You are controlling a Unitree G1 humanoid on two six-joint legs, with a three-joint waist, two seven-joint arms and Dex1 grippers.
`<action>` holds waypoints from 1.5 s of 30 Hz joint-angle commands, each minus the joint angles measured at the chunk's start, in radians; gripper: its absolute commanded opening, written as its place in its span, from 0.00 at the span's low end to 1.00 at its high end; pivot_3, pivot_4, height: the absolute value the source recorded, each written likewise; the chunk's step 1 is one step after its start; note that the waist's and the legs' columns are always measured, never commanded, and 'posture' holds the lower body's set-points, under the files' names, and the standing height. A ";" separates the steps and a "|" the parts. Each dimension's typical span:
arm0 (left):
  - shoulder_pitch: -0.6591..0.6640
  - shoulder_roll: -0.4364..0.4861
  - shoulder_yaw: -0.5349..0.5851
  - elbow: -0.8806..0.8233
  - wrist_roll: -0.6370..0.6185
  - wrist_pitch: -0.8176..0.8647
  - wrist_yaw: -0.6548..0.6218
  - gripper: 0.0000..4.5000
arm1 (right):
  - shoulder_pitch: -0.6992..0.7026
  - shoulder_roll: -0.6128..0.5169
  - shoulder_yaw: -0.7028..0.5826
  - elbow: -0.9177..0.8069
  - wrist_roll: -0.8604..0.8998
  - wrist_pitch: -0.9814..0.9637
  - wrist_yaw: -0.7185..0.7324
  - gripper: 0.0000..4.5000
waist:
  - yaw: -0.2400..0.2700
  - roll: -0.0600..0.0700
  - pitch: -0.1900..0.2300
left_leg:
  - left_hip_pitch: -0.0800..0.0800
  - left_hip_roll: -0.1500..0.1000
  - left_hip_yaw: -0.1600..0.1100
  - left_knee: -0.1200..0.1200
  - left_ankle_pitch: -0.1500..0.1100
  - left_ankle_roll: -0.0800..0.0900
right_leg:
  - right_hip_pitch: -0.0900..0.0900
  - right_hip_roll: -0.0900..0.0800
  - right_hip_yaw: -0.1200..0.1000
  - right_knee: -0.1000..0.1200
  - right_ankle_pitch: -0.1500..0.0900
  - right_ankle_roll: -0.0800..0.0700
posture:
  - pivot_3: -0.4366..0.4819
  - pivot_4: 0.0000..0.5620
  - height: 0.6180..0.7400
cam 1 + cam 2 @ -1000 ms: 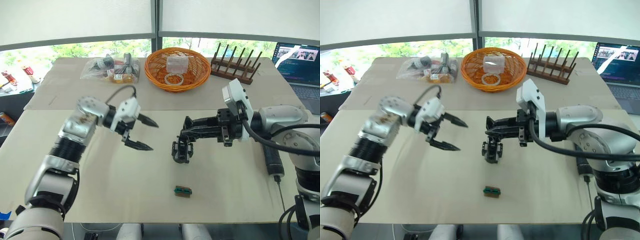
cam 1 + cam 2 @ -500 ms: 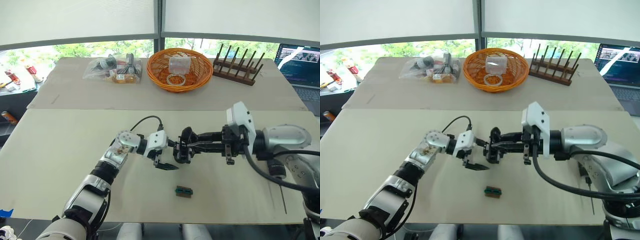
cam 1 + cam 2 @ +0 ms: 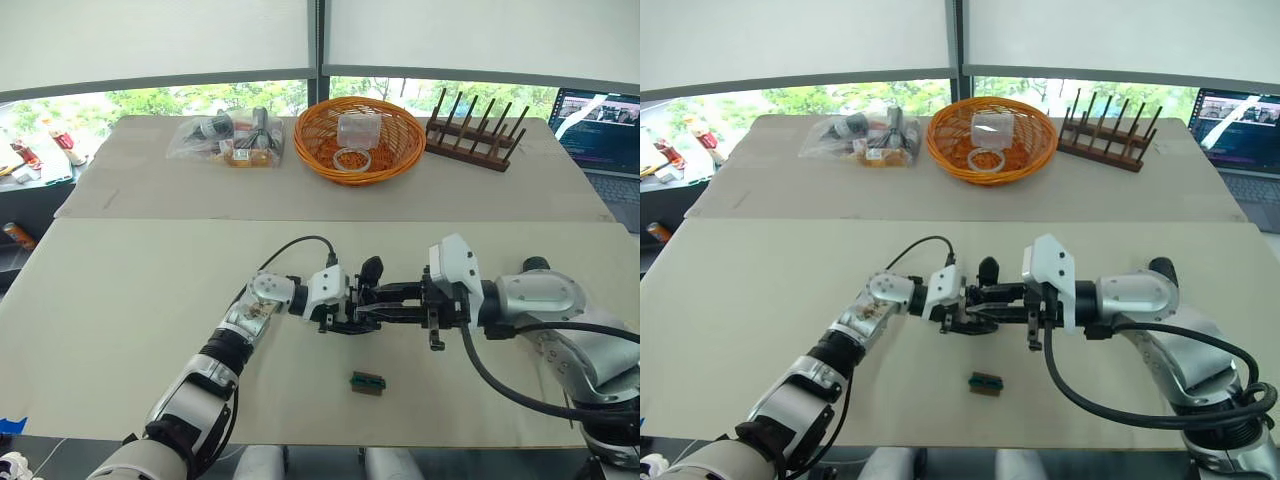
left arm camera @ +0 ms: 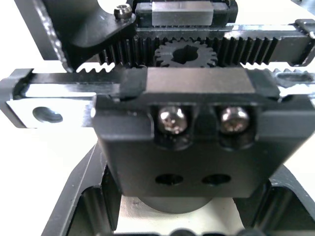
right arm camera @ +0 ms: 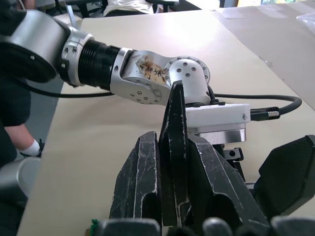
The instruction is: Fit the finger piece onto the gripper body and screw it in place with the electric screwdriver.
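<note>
The gripper body (image 3: 371, 272) hangs a little above the middle of the table, its pointed black finger (image 5: 176, 113) sticking up. My right gripper (image 3: 368, 312) reaches in from the right and is shut on that finger. My left gripper (image 3: 343, 312) comes from the left, open, its fingers on either side of the body's round base. Up close, the gripper body (image 4: 172, 147) shows a toothed rack, a pinion and two screws. The electric screwdriver's rounded end (image 3: 1158, 268) peeks out behind my right forearm. The separate finger piece is hidden.
A small green-and-black block (image 3: 367, 383) lies on the table in front of the grippers. At the back stand an orange basket (image 3: 310, 140), a clear bag of items (image 3: 228, 140), a wooden rack (image 3: 475, 138) and a laptop (image 3: 605, 125).
My left gripper has moved right, closing in around the gripper body. My right gripper has carried the body slightly left and toward me.
</note>
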 commanded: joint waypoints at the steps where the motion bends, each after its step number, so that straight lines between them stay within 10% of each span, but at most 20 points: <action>1: -0.018 -0.002 -0.005 0.037 0.026 -0.037 -0.007 0.53 | -0.019 0.022 0.018 0.037 -0.051 -0.105 0.024 0.08 | 0.000 0.000 0.000 | 0.000 0.000 0.000 0.000 0.000 0.000 | 0.000 0.000 0.000 0.000 0.000 0.000 | 0.48 0.27 1.00; 45: -0.052 -0.017 0.023 0.089 0.041 -0.038 0.003 0.53 | 0.005 0.064 0.191 0.550 -0.194 -0.234 0.275 0.08 | -0.003 -0.006 -0.010 | 0.033 0.000 0.000 -0.004 -0.005 0.009 | 0.039 0.000 0.000 -0.013 -0.001 0.002 | 0.48 0.27 1.00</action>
